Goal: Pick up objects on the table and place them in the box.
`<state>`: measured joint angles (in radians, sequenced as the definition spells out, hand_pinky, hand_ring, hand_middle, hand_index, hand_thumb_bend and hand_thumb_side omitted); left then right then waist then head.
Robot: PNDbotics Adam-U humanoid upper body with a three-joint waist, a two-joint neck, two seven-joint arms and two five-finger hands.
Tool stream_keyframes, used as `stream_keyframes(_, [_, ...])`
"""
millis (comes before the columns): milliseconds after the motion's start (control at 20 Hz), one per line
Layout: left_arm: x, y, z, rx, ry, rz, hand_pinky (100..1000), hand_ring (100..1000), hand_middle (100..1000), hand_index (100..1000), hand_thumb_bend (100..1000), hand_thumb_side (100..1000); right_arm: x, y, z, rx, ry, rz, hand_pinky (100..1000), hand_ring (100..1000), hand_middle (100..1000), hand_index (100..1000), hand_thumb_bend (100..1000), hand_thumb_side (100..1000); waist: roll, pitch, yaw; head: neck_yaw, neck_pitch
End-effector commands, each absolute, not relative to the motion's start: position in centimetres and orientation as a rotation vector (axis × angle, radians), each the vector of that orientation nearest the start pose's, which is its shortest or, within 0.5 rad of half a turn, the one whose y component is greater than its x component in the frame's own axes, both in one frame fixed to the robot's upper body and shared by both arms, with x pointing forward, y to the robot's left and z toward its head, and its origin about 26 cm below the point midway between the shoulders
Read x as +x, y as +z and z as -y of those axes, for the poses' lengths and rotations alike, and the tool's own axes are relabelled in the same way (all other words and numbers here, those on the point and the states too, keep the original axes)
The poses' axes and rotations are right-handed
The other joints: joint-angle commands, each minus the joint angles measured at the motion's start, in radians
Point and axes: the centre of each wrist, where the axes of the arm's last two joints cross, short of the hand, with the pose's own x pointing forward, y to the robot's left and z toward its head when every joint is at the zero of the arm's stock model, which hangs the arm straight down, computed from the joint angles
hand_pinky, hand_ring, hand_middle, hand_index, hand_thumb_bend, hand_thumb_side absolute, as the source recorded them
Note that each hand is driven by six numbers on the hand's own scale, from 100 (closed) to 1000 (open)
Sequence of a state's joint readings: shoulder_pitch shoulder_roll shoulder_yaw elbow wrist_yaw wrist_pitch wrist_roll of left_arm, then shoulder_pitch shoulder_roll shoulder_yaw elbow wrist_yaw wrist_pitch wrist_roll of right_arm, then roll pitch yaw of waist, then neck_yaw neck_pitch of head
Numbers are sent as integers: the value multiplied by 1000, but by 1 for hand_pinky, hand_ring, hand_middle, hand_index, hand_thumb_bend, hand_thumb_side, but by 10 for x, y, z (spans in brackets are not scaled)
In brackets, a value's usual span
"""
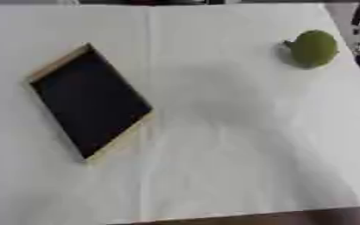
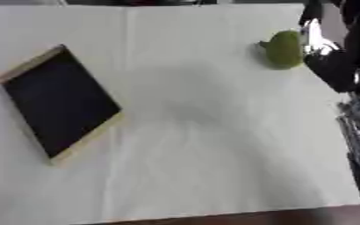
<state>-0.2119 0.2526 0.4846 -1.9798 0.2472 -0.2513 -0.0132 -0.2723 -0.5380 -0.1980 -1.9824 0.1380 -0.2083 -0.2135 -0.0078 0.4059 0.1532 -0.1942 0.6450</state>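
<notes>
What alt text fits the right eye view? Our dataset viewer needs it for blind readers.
The robot's right hand reaches in beside a green round fruit at the far right of a white-covered table. A shallow, dark-lined, wood-rimmed box lies askew at the left, nothing visible inside.

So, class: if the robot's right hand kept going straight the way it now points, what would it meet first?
Most likely the green fruit: the right hand sits at its right side, reaching toward it. Whether they already touch is unclear. The box lies far off to the left.
</notes>
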Motion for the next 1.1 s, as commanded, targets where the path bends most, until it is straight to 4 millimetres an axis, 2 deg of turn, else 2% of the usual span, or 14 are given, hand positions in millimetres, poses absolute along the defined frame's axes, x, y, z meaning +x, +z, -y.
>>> stream_keyframes(50, [264, 197, -378, 355, 156, 2534, 700, 663, 703, 765, 100, 604, 285, 246, 341, -769, 348, 2524, 869, 747, 625, 795, 100, 453, 2, -17, 0, 1, -7])
stream_keyframes(400, [263, 196, -379, 358, 155, 2530, 700, 664, 703, 766, 100, 604, 285, 248, 342, -776, 357, 2525, 871, 754, 648, 809, 100, 442, 2, -16, -3, 3, -4])
stream_keyframes(600, [263, 197, -379, 360, 152, 2529, 700, 664, 703, 766, 100, 605, 283, 249, 347, -837, 412, 2486, 871, 769, 669, 818, 100, 382, -1, -17, -5, 5, -3])
stream_keyframes(850, [262, 197, -381, 373, 144, 2525, 700, 665, 703, 766, 100, 605, 275, 250, 360, -1023, 607, 2344, 861, 777, 687, 820, 100, 309, -10, -22, -11, 20, 3])
stream_keyframes(1100, [261, 198, -383, 386, 133, 2522, 700, 665, 704, 765, 100, 604, 267, 249, 372, -1196, 828, 2153, 854, 794, 717, 827, 100, 362, -17, -28, -20, 35, 6])
